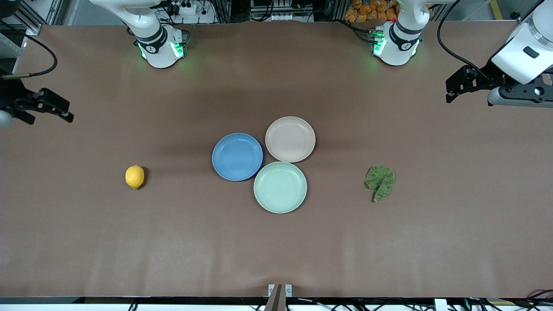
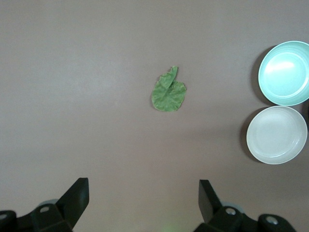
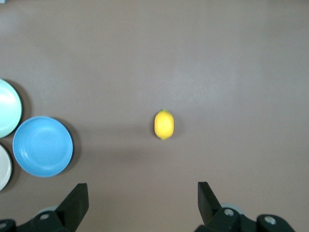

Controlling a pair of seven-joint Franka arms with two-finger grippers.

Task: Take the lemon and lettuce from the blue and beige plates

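Note:
The yellow lemon (image 1: 135, 176) lies on the bare table toward the right arm's end, also in the right wrist view (image 3: 163, 124). The green lettuce leaf (image 1: 380, 182) lies on the bare table toward the left arm's end, also in the left wrist view (image 2: 169, 92). The blue plate (image 1: 237, 156) and the beige plate (image 1: 290, 139) sit empty at the table's middle. My right gripper (image 1: 65, 112) is open, high at the right arm's end (image 3: 143, 203). My left gripper (image 1: 453, 88) is open, high at the left arm's end (image 2: 144, 203).
A mint-green plate (image 1: 280, 187) sits empty, touching the blue and beige plates, nearer to the front camera. The brown table top (image 1: 276, 242) spreads wide around the plates.

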